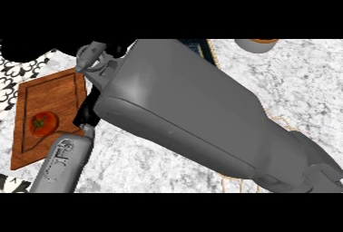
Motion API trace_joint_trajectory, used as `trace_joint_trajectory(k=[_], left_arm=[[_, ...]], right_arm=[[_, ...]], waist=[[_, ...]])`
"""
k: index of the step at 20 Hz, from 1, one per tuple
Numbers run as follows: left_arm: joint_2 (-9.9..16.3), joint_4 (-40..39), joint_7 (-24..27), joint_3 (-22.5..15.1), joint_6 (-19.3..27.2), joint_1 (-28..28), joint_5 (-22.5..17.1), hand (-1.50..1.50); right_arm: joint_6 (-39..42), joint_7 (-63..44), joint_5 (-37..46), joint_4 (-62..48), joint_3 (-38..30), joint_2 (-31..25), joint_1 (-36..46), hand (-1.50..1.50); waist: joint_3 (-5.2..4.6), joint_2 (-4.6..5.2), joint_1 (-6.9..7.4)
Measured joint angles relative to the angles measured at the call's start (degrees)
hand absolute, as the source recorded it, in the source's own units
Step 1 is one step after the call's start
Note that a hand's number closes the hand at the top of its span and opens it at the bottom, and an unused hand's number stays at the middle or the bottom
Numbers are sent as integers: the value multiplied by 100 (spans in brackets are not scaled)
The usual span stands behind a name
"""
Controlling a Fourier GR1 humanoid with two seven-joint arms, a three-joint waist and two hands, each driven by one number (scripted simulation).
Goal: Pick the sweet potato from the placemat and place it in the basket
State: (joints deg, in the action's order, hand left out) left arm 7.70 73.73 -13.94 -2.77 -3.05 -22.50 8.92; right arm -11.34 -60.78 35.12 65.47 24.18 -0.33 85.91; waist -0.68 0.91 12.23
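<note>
The right forearm [194,113] fills most of the head view, running from the lower right to the upper left. The right hand [26,52] is only a dark shape past the wrist at the top left edge, so whether its fingers are curled or straight cannot be told. The left hand [87,111] shows as a black sliver above its grey forearm, the rest hidden under the right arm; its fingers cannot be told either.

The sweet potato is not visible. It is likely under the right hand or arm, on the patterned placemat [10,77], which peeks out just below that dark shape. The basket cannot be identified for sure; a dark-rimmed object [199,46] at the top edge may be it.

A wooden cutting board [53,97] with a tomato [43,123] lies beside the left hand, on its outer side. A small cup [257,44] sits far off at the top right.

Handling judgement: a sweet potato is stiff, fairly heavy, not fragile, tapered and prone to roll. It is best wrapped around the thick middle, fingers across the long axis, not at the tips.
</note>
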Motion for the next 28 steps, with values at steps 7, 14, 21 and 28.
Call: trace_joint_trajectory(k=[7, 14, 21, 28], left_arm=[[47, -63, 106, 116, 131, 122, 32, 0], [152, 7, 127, 261, 189, 203, 8, 0], [169, 200, 115, 335, 257, 441, -19, 0], [291, 308, 146, 469, 200, 607, -93, 0]], right_arm=[[182, -164, -59, -1613, -19, 7, 1307, 150], [669, -91, -156, -3209, -13, 13, 2052, 150], [834, 261, -157, -4310, -112, 8, 2320, 150], [708, 997, -227, -4855, -321, 18, 2221, 150]], waist=[[-10, 0, -256], [7, 21, -483], [33, 16, -704], [45, 23, -813]])
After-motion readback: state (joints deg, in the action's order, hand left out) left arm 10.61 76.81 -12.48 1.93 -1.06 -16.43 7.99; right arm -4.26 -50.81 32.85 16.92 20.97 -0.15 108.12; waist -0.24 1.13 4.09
